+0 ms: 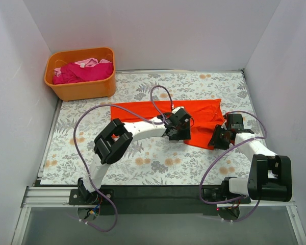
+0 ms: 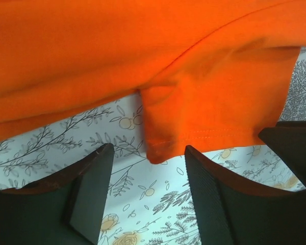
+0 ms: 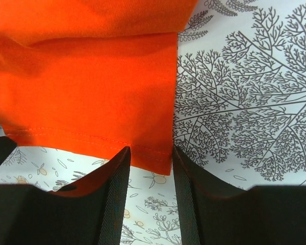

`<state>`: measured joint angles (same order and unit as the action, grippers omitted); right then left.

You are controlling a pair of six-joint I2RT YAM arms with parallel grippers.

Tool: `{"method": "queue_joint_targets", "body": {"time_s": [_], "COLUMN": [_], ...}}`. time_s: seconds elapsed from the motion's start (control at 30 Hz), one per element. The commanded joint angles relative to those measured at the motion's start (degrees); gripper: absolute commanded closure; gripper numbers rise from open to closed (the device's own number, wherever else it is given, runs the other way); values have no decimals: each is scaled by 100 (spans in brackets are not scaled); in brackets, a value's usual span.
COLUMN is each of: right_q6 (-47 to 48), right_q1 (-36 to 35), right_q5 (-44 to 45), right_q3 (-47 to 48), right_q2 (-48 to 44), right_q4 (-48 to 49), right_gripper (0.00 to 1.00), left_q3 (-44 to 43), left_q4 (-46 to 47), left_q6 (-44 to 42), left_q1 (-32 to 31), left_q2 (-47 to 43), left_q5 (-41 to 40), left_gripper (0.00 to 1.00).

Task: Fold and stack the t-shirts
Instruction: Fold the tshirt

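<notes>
A bright orange-red t-shirt (image 1: 199, 113) lies spread on the floral table, its sleeve hanging toward the near edge. My left gripper (image 1: 180, 130) is open at the sleeve's left side; in the left wrist view the sleeve's hem corner (image 2: 154, 151) lies just ahead of the open gripper (image 2: 149, 153). My right gripper (image 1: 217, 139) is open at the sleeve's right corner; in the right wrist view the hem corner (image 3: 155, 157) sits between the open fingertips (image 3: 123, 158), not pinched. Magenta (image 1: 84, 71) and pale pink (image 1: 86, 62) t-shirts lie bunched in the tub.
The rigid orange tub (image 1: 84, 89) stands at the back left corner of the floral table (image 1: 143, 163). White walls close in the left, back and right sides. The right gripper's dark body (image 2: 290, 148) shows close by in the left wrist view.
</notes>
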<state>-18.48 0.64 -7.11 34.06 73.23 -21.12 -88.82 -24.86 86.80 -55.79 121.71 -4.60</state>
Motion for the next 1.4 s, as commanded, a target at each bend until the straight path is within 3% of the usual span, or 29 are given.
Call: {"method": "queue_joint_targets", "body": {"time_s": [0.0,0.1,0.13,0.2,0.23,0.3,0.53,1.0,1.37], "right_q6": [-86,-94,-94,-103,-94,-94,134,398,784], "right_q1": [-56,-56,-56,-56,-56,-56,-56,-56,-56], "right_q5": [-97,-123,-132,-158,-185,-281,-115,-756,-660], "right_q3": [-101,-128,-137,-119,-76,38,1338,3728,4679], "right_q2": [130,183,191,174,148,69,15,1948,3021], "right_q4": [196,258,275,293,284,232,-50,-23,29], "right_gripper": [61,64,68,76,89,99,99,99,99], "left_q3": [-241,-277,-277,-268,-277,-381,-679,-1532,-2070], "left_q4": [-54,-54,-54,-54,-54,-168,-115,289,614], "left_q6": [-85,-76,-41,-23,-49,-93,-313,-577,-569], "left_q1": [-116,-160,-178,-178,-178,-160,384,1307,1580], "left_q2": [168,318,344,371,354,231,-200,291,986], "left_q5": [47,143,152,205,205,127,161,1031,1400], "left_gripper": [47,56,65,75,89,100,100,100,96]}}
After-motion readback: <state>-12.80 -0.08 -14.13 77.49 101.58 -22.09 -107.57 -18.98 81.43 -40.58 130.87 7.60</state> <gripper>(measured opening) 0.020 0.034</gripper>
